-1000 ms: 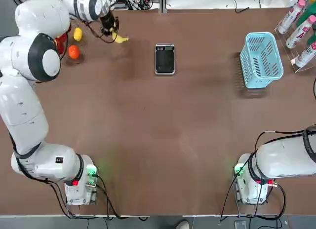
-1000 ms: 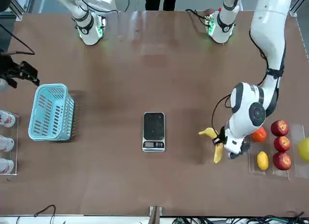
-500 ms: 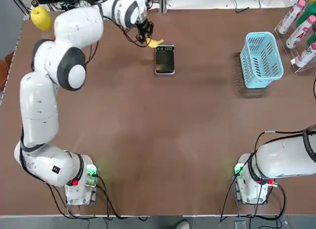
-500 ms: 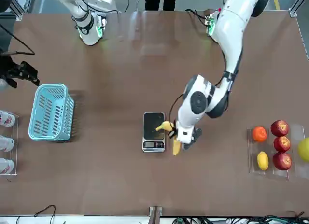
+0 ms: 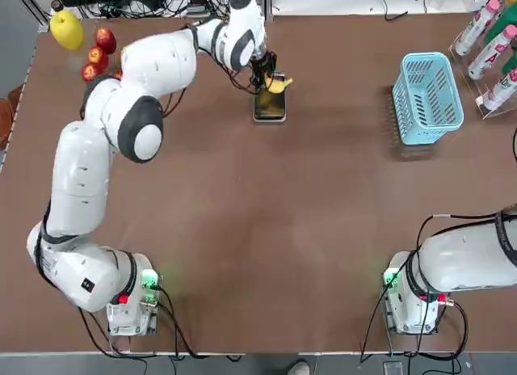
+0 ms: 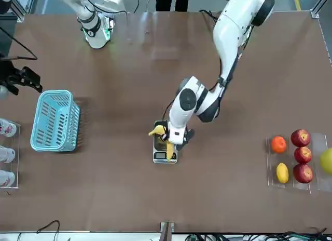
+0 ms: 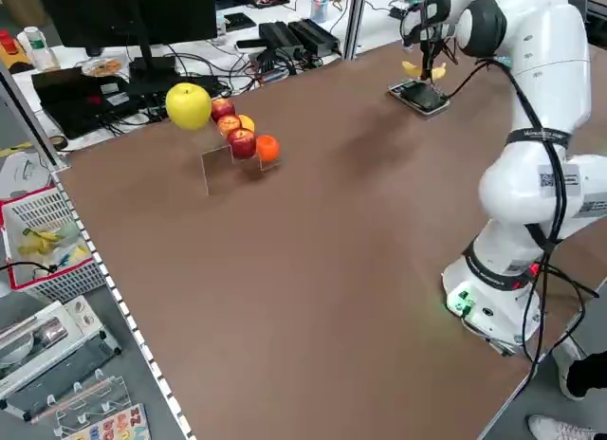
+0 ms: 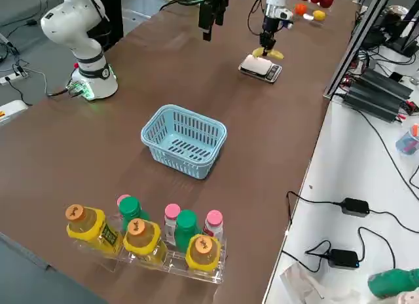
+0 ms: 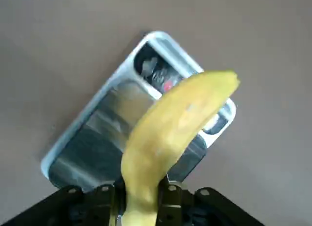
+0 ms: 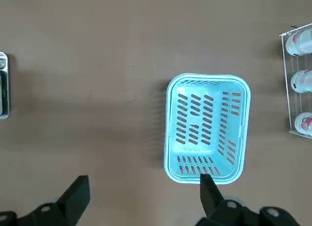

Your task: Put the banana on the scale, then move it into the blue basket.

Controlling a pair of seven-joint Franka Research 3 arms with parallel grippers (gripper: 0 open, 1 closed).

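Top view shows the left gripper (image 5: 267,76) clamping the small curved yellow banana (image 5: 279,85) above the flat black-topped scale (image 5: 270,107); next, lowering and release.

Even, bright light falls from overhead, leaving soft, faint shadows on the brown worktop (image 5: 258,229), the clearest one beside the blue basket (image 5: 428,96). The glossy top of the scale (image 9: 122,123) mirrors pale glare just under the left hand (image 9: 139,197). In the left wrist view the banana (image 9: 168,133) looks soft and slightly blurred, being close to the lens.
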